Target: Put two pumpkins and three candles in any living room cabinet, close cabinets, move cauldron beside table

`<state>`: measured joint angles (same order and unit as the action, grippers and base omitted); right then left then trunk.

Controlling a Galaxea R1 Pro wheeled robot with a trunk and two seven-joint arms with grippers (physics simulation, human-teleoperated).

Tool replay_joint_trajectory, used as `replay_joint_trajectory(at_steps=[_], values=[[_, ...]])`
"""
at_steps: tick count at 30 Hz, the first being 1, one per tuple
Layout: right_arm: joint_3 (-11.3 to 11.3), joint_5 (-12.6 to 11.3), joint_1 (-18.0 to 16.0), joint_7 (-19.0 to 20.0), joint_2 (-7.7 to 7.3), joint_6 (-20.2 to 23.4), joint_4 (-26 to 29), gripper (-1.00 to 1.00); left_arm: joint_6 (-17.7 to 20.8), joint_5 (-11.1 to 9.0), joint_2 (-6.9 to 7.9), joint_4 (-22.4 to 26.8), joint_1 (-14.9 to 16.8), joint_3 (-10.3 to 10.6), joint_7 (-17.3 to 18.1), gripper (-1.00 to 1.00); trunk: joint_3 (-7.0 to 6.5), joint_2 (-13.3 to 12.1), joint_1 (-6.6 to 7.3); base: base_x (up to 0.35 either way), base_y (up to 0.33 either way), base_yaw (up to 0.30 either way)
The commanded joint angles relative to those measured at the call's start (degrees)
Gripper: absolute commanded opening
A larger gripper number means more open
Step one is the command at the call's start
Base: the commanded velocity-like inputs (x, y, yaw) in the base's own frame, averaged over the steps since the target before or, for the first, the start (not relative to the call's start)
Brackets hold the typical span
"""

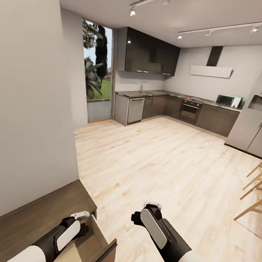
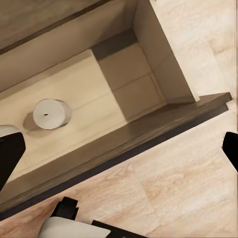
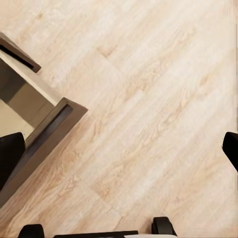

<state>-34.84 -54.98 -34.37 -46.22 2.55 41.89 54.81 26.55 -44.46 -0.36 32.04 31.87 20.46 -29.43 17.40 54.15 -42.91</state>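
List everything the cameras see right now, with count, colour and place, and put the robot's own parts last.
Candle: one, pale beige-grey, lying inside the open drawer.
Drawer: one, pale wood inside, dark front, pulled open from the cabinet.
Cabinet: one, dark brown, low against the wall.
Floor: light wood.
Kitchen cupboards: dark, far wall.
Fridge: one, grey, far right.
Stools: pale wood, right edge.
Left gripper: open, above the drawer.
Right gripper: open, above the floor.
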Motion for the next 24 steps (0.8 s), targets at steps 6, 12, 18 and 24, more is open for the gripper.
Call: replay_joint_trajectory(at_steps=[6,12,18,24], values=[[-0.2,-0.5,-0.1,-0.5,0.03,0.1,0.0,1.0,-0.1,-0.9,0.19,0.1,0.0,0.3,-0.5,1.0,0.08,0.1,-0.01,0.0,0.0,-0.278],[-0.2,-0.5,-0.1,-0.5,0.0,0.2,0.0,1.0,-2.9,-1.1,0.17,0.1,0.0,0.3,-0.5,1.0,0.08,0.1,-0.01,-0.001,0.0,-0.278],[-0.2,-0.5,-0.1,-0.5,-0.13,0.2,0.1,1.0,-3.4,-0.9,-0.08,0.1,0.0,0.3,-0.5,1.0,0.08,0.1,-0.01,-0.067,0.0,-0.278],[-0.1,-0.5,-0.1,-0.5,-0.24,0.2,0.1,1.0,-3.5,-0.7,-0.21,-0.1,0.0,0.3,-0.5,1.0,0.08,0.1,-0.01,-0.014,0.0,-0.278]])
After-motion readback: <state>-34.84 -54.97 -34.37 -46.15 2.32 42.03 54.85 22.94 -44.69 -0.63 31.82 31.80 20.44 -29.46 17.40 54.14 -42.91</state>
